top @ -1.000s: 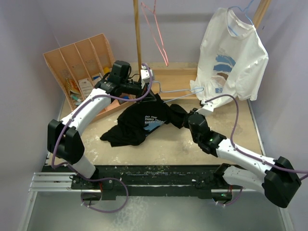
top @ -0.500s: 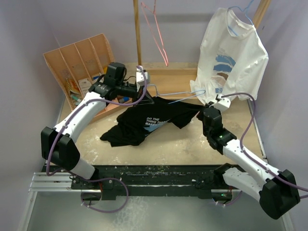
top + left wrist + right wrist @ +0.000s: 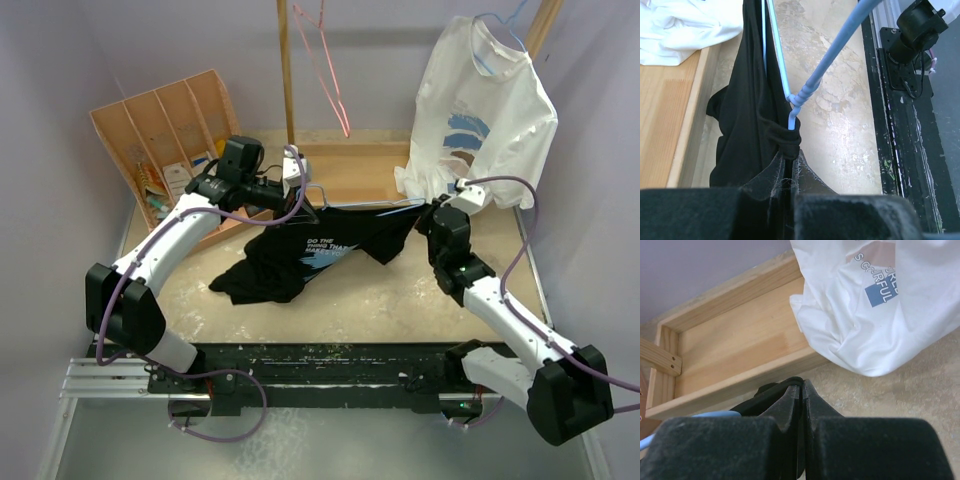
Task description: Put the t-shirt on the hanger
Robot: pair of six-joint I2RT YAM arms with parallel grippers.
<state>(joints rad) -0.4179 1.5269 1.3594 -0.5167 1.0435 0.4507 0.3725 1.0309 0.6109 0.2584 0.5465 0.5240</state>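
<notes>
Above the table (image 3: 400,300), mid-span.
- Item one: the t-shirt (image 3: 335,240), black, strung between both my grippers, lower half trailing on the surface.
- Item two: the hanger (image 3: 801,95), light blue, long axis running left to right, mostly inside the cloth.
- My left gripper (image 3: 303,196): pinched tight on the hanger's neck wire, collar bunched round it.
- My right gripper (image 3: 436,212): clamped on a fold of black cloth at the far shoulder end, just beside the white t-shirt (image 3: 490,120).
- Change from a second ago: right gripper has drawn outward and back, and the wire tip still lies bare.
</notes>
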